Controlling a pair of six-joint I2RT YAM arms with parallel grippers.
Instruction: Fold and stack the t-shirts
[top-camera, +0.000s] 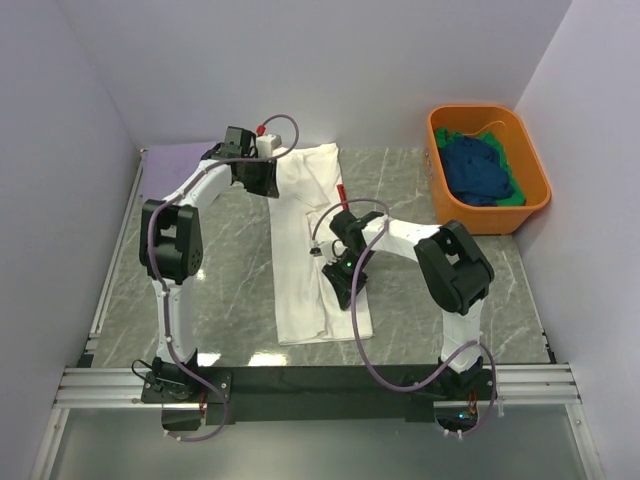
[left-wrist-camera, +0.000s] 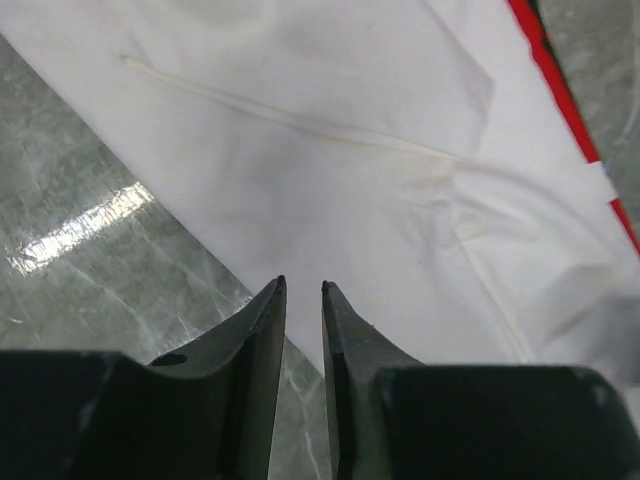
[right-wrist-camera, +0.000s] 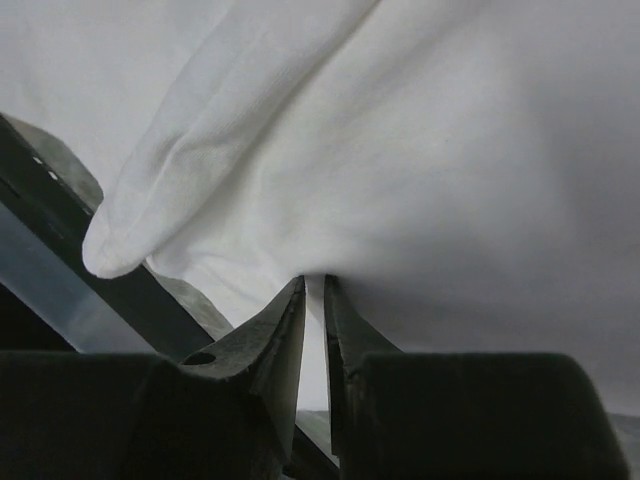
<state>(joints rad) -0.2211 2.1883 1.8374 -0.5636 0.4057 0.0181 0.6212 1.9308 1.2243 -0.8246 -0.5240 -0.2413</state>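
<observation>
The large white cotton t-shirt (top-camera: 300, 250) lies folded into a long narrow strip down the middle of the grey marble-patterned table (top-camera: 225, 285), a sliver of its red panel (top-camera: 343, 192) showing at the right edge. The right gripper (right-wrist-camera: 313, 280) is pinched on a raised fold at the strip's near right edge. At the far end, the left gripper (left-wrist-camera: 302, 288) hovers with its tips above the shirt's left edge, jaws a narrow slit apart with bare table visible between them. A lavender shirt (top-camera: 175, 160) lies far left. Dark blue (top-camera: 478, 170) and green (top-camera: 515, 198) shirts fill the orange plastic tub (top-camera: 478, 108) at far right.
</observation>
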